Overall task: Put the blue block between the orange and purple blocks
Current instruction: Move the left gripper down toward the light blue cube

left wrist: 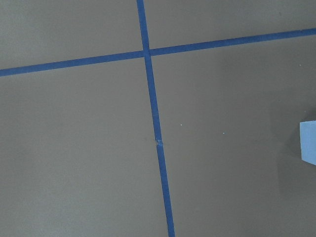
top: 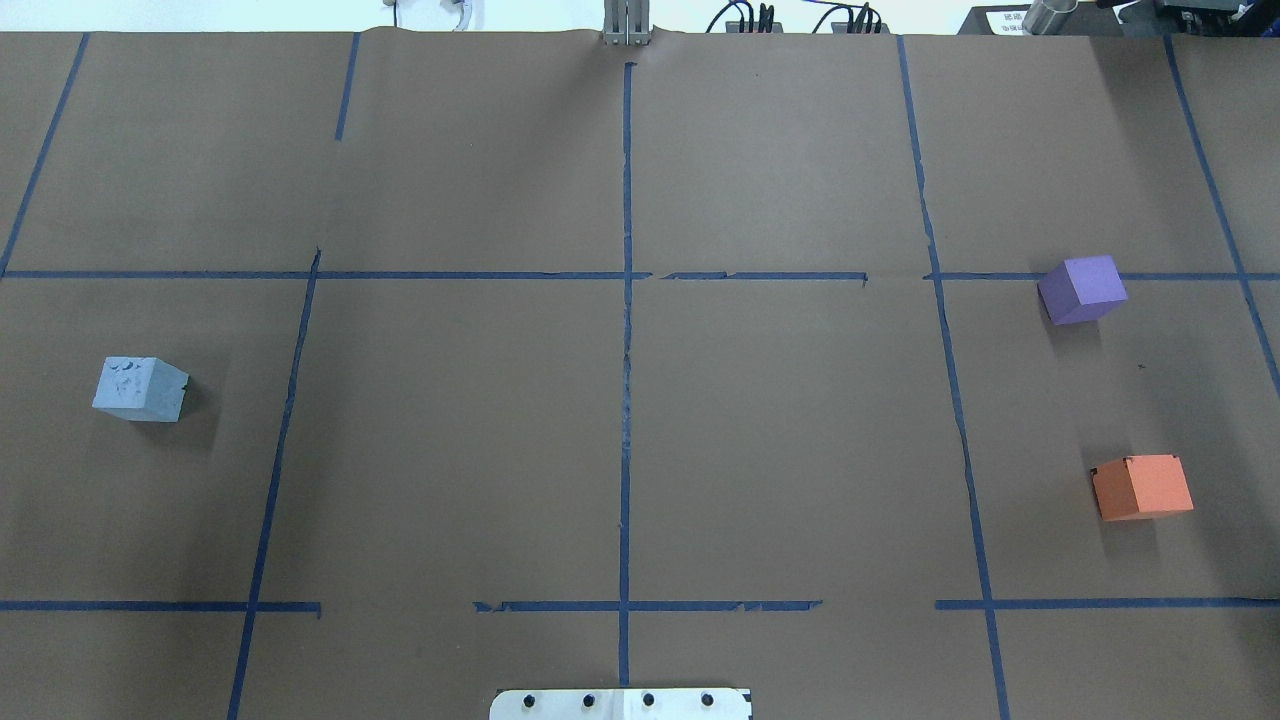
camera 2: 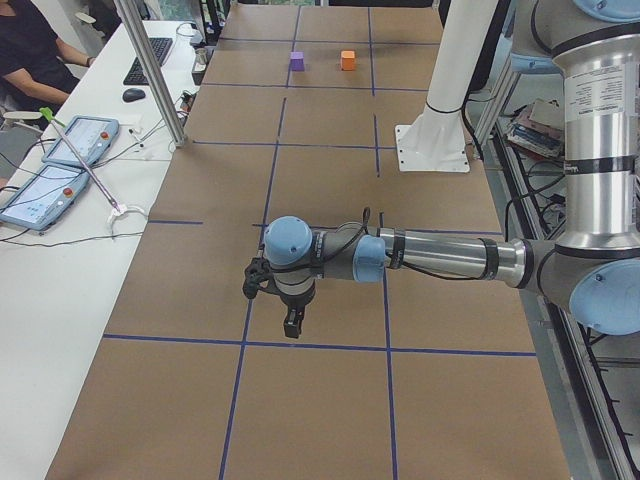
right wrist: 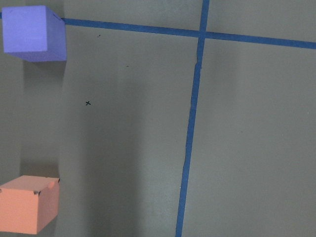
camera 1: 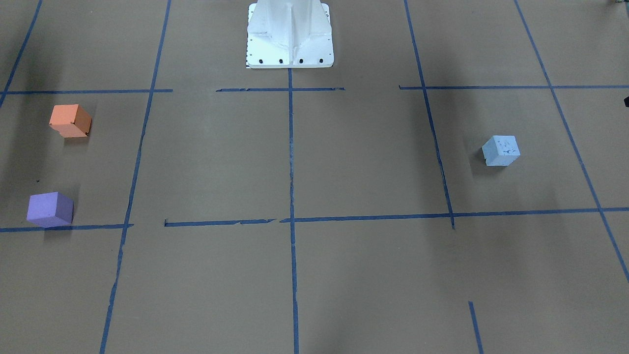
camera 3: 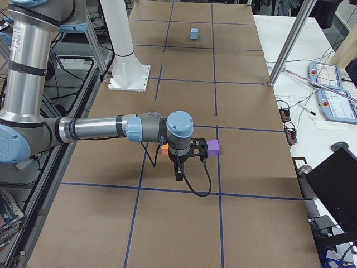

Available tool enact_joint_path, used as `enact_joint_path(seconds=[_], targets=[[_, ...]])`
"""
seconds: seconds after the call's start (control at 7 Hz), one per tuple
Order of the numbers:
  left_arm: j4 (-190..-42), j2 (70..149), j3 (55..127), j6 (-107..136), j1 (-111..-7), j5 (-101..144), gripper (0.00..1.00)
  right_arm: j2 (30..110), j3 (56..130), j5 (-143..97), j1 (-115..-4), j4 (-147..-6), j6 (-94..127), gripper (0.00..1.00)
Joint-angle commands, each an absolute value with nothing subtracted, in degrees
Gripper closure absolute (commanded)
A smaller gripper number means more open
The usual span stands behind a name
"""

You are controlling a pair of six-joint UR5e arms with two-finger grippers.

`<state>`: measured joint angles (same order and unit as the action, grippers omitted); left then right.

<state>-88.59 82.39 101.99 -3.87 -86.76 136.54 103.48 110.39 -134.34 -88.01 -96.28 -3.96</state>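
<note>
The blue block (top: 141, 389) sits on the left part of the table, on the right in the front view (camera 1: 500, 150) and at the right edge of the left wrist view (left wrist: 308, 142). The purple block (top: 1081, 289) and the orange block (top: 1141, 487) sit apart on the right, both in the right wrist view, purple (right wrist: 33, 32) and orange (right wrist: 27, 205). My left gripper (camera 2: 291, 326) hangs above the table and hides the blue block in the left side view. My right gripper (camera 3: 178, 175) hangs near the orange and purple blocks. I cannot tell whether either is open or shut.
Blue tape lines (top: 626, 350) divide the brown table. The robot's white base (camera 1: 290, 34) stands at the table's near-robot edge. A side desk with tablets (camera 2: 60, 165) and a metal pole (camera 2: 150, 70) lies along the operators' side, where a person (camera 2: 30, 45) sits.
</note>
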Motion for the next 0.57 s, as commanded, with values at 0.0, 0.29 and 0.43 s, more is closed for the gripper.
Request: enact_joint_path(seconds=[0.0, 0.29, 0.43], targets=[[-88.9, 82.2, 101.9, -3.2, -86.7, 136.8, 0.00, 103.4, 110.2, -134.2, -87.9, -96.3, -3.9, 0.00], [-89.0, 81.3, 102.4, -3.4, -86.8, 136.8, 0.00, 103.4, 110.0, -135.0, -87.9, -96.3, -3.8, 0.00], [-89.0, 81.2, 102.7, -3.5, -86.7, 136.8, 0.00, 103.4, 110.0, -136.4, -87.9, -96.3, -4.0, 0.00]])
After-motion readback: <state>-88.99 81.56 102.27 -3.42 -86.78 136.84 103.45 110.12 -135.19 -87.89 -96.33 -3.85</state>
